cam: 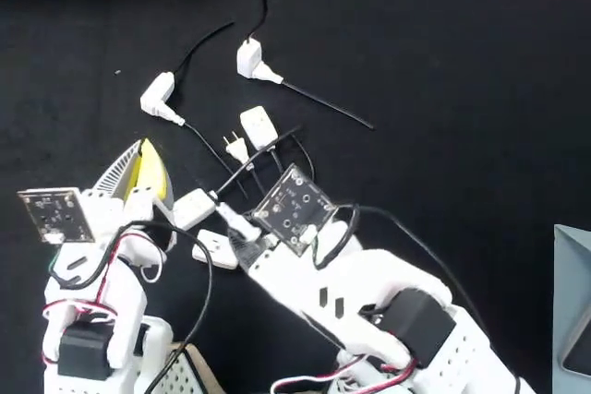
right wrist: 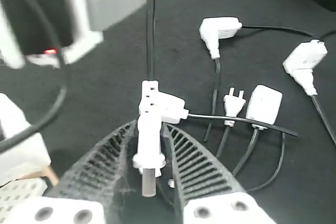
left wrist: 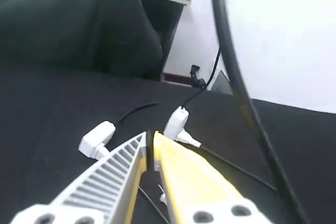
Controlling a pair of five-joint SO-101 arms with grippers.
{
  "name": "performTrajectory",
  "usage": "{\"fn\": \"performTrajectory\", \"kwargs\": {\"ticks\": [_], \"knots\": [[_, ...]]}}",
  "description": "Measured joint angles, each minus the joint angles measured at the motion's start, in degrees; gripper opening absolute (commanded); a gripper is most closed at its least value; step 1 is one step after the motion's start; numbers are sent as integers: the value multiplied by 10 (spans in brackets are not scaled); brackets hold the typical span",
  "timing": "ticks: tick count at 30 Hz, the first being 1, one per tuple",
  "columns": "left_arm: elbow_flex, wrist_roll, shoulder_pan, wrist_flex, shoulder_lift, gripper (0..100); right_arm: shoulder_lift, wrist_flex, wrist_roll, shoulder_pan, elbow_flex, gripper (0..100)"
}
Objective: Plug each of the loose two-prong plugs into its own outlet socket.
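Observation:
My right gripper [right wrist: 149,125] is shut on a white plug [right wrist: 148,142], held up above a white socket block [right wrist: 161,104] on the black table. From above, that plug [cam: 238,224] overlaps the socket block [cam: 194,208] just ahead of the right gripper [cam: 231,220]. A loose two-prong plug [cam: 237,148] [right wrist: 234,100] lies beside a white adapter [cam: 259,126] [right wrist: 264,104]. My left gripper [cam: 143,147] [left wrist: 149,137], one finger grey and one yellow, is shut on the held plug's black cord above the table, to the left of the socket block.
Two white angled plugs on black cords lie farther back [cam: 157,94] [cam: 249,60], also the pair [left wrist: 97,139] [left wrist: 177,121]. Another white outlet piece [cam: 214,248] lies under the right arm. A grey box [cam: 572,302] stands at the right edge. Black cables cross the middle.

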Motion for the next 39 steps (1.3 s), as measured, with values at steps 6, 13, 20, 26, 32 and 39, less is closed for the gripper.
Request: {"fn": "performTrajectory", "kwargs": {"ticks": [6,13,20,26,32,39], "knots": [[0,-52,98,3,-3,40,0,0,-2,-4,0,12],[-20,-121,229,66,-3,40,-2,1,-2,-4,22,12],[-54,-157,299,127,-3,40,0,2,-1,-4,30,12],[-55,-165,290,132,-4,45,0,2,-1,-4,30,12],[-71,-185,126,155,-3,206,0,2,-1,-1,39,12],[-79,-302,-44,258,66,149,91,-22,-2,34,61,12]]}}
